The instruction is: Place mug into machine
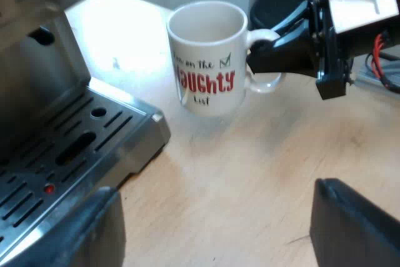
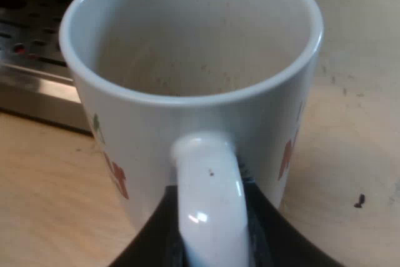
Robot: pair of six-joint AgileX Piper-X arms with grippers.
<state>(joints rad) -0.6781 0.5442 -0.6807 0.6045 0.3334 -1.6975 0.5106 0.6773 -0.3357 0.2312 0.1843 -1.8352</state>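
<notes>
A white mug (image 1: pixel 206 57) with red lettering stands upright on the wooden table, close to the corner of the espresso machine's drip tray (image 1: pixel 75 148). My right gripper (image 1: pixel 265 51) reaches in at the mug's handle. In the right wrist view the mug (image 2: pixel 194 48) is very near and looks empty. Its white handle (image 2: pixel 209 211) runs between the two black fingers (image 2: pixel 159 236) of my right gripper (image 2: pixel 209 245), which is shut on it. My left gripper (image 1: pixel 219 236) hovers over bare table short of the mug, open, with nothing between its fingers.
The machine's steel front (image 1: pixel 37 73) rises behind the slotted drip tray, which has a small red dot (image 1: pixel 49 188) in it. In the right wrist view the tray's metal edge (image 2: pixel 31 85) lies just beyond the mug. Wooden tabletop (image 1: pixel 250 173) spreads between the mug and my left gripper.
</notes>
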